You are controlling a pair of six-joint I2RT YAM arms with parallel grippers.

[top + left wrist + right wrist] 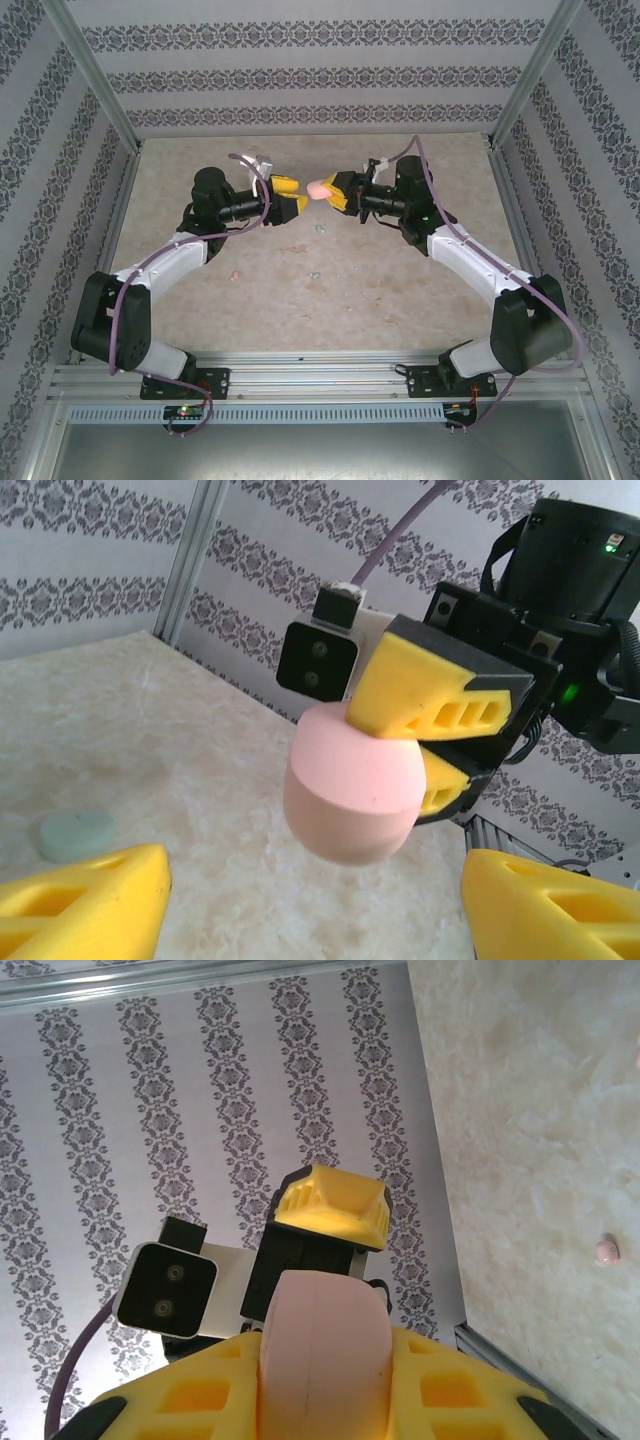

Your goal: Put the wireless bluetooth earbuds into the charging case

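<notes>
Wallpapered walls [300, 60], marbled tabletop [330, 300]; right gripper [336, 191] pinches pink charging case [319, 189] aloft, its free end pointing into left gripper [293, 197], spread wide, directly opposite.

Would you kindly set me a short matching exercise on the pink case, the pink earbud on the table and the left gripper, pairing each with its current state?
Things:
1. pink case
2. pink earbud
3. left gripper

States:
a. lying loose on the table
b. open, fingers spread apart, holding nothing
c. clamped in the right gripper, up off the table

Pairs: 1-c; 2-a; 3-b
</notes>
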